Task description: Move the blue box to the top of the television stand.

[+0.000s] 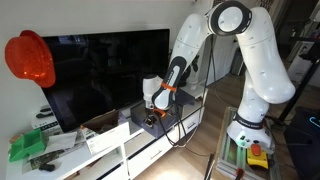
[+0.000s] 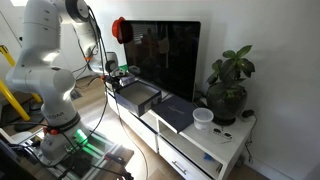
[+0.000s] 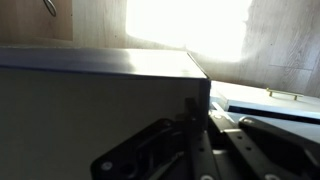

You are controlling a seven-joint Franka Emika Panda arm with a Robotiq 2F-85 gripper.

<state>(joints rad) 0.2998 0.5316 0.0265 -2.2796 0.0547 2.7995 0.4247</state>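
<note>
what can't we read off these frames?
- Gripper state: too small in both exterior views. The wrist view is blurred and partly filled by what looks like a wall of the blue box.
- Whether the blue box rests on the television stand or hangs above it: its underside is hidden by its own walls in both exterior views.
- Wrist view background: washed out by glare.

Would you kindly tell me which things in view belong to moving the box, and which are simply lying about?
Part of the job:
- dark blue-grey open-topped bin
- long white television stand
- robot's gripper

Just lying about:
- big black television
- potted green plant
- small white cup
- small green box
- orange-red hard hat
</note>
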